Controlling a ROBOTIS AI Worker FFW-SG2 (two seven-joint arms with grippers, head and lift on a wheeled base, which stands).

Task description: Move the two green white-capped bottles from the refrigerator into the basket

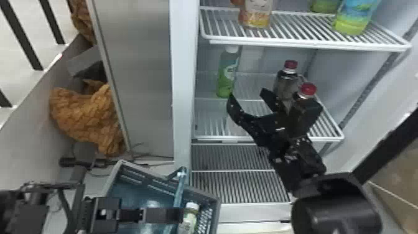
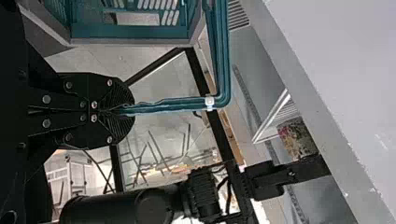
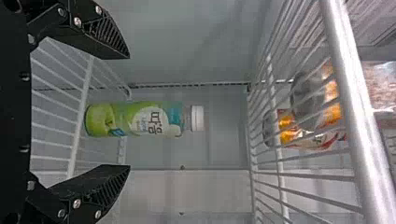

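Observation:
On the refrigerator's middle shelf at the left stands a green white-capped bottle (image 1: 227,73), upright. My right gripper (image 1: 247,93) is open in front of it, slightly to its right. In the right wrist view the bottle (image 3: 135,120) lies in line with the gap of the gripper (image 3: 127,112), not held. My left gripper (image 1: 182,214) is over the basket (image 1: 203,194); in the left wrist view the gripper (image 2: 125,111) is shut on the basket's blue handle (image 2: 173,102). A white-capped bottle (image 1: 189,219) is in the basket, partly hidden by the left gripper.
Two red-capped dark bottles (image 1: 308,90) stand behind and beside the right gripper. The wire shelf above (image 1: 304,42) holds an orange-labelled bottle (image 1: 256,17) and a yellow-green one (image 1: 354,18). A white refrigerator wall edge (image 1: 183,93) stands left of the shelves.

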